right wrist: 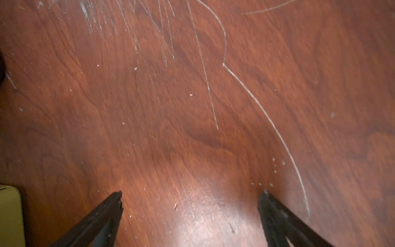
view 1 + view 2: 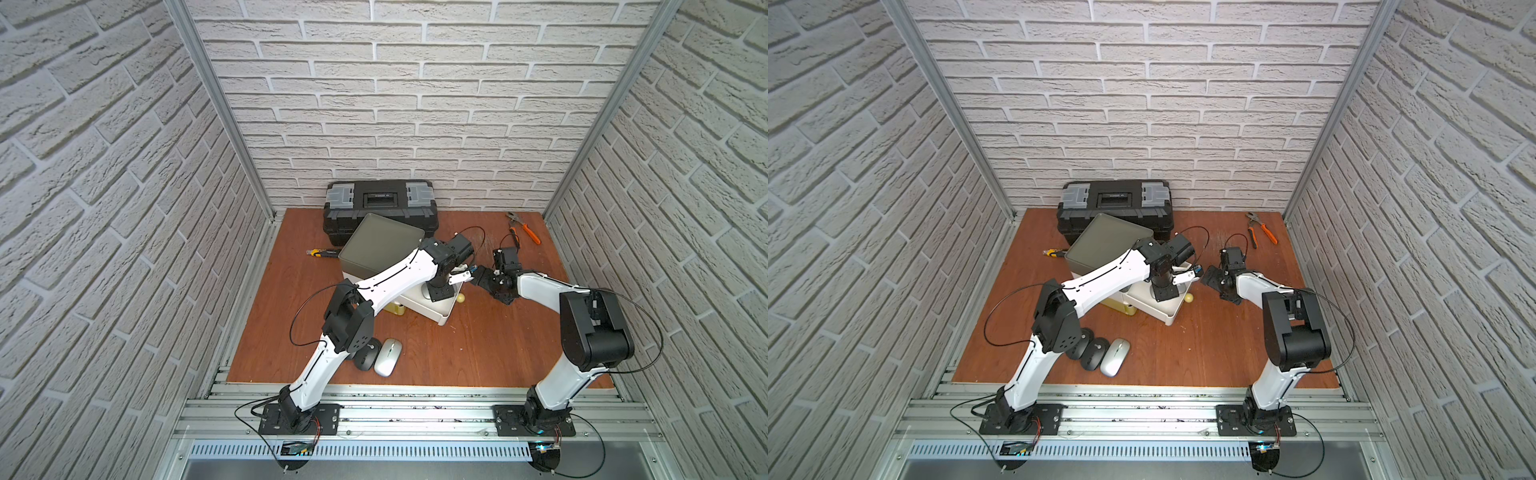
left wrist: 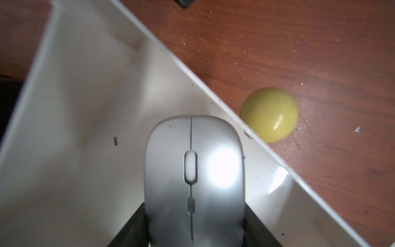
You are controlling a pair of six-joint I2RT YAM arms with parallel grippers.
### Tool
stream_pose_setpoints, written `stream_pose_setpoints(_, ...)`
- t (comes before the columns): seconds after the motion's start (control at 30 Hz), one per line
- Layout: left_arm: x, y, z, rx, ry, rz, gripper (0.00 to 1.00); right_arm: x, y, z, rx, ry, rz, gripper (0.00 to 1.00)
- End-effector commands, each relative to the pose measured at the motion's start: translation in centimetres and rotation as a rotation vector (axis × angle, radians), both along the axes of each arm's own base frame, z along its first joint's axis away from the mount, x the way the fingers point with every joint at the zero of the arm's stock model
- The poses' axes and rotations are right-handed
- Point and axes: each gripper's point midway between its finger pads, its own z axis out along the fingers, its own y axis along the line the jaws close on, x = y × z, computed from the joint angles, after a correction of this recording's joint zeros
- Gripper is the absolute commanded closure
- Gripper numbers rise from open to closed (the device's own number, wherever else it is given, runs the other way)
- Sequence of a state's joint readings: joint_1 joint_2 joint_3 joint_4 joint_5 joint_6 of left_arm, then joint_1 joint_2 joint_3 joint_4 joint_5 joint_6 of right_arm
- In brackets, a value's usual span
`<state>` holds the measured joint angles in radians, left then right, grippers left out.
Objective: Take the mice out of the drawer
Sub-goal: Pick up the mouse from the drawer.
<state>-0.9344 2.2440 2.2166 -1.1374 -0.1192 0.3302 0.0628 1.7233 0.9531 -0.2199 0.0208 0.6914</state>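
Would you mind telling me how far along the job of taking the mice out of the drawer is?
Done: a silver mouse and two black mice lie on the table. In hand: the left gripper straddles a second silver mouse in the drawer; whether it grips yet is unclear. The right gripper is open and empty. Left: lifting that one out; no other mouse shows there.

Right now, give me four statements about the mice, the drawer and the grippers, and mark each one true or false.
1. A silver mouse lies in the white drawer, between the jaws of the left gripper. True.
2. The right gripper holds a mouse. False: it is open over bare table.
3. A second silver mouse lies on the table beside a black mouse. True.
4. The orange-handled pliers lie in the drawer. False: they lie on the table, near the back wall.
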Motion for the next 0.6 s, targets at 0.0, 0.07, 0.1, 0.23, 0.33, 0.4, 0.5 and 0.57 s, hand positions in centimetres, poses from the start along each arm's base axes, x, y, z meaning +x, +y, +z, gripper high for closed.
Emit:
stream_pose_setpoints(0.0,-1.8,-0.1,8.5,-0.121,-0.091,-0.042,0.43,-1.9,0.4,-1.0,0.006,0.050,0.007,0.00)
stream_pose_setpoints(0.07,-3.1,0.1,11.0,-0.165,-0.102,-0.052,0.43,-2.5,0.0,-1.1,-0.009,0.052,-0.009,0.00)
stream_pose_setpoints(0.1,-3.8,0.4,12.3,-0.179,-0.107,-0.052,0.43,-2.9,-0.2,-1.0,-0.014,0.051,-0.018,0.00)
stream_pose_setpoints(0.23,-5.2,4.1,15.5,-0.155,-0.163,0.034,0.43,-4.4,-0.7,-0.1,-0.040,0.048,-0.023,0.01)
stream_pose_setpoints(0.33,-5.9,8.6,16.7,-0.113,-0.213,0.156,0.42,-5.5,-0.2,0.7,-0.034,0.053,0.010,0.00)
stream_pose_setpoints(0.4,-6.5,12.0,17.5,-0.110,-0.243,0.265,0.42,-6.1,0.3,1.1,-0.031,0.054,0.038,0.00)
stream_pose_setpoints(0.5,-7.5,17.5,18.7,-0.123,-0.279,0.472,0.42,-6.8,1.4,1.6,-0.031,0.061,0.082,0.00)
stream_pose_setpoints(0.57,-8.6,21.5,18.2,-0.092,-0.274,0.607,0.42,-6.9,2.4,1.7,-0.023,0.055,0.108,0.00)
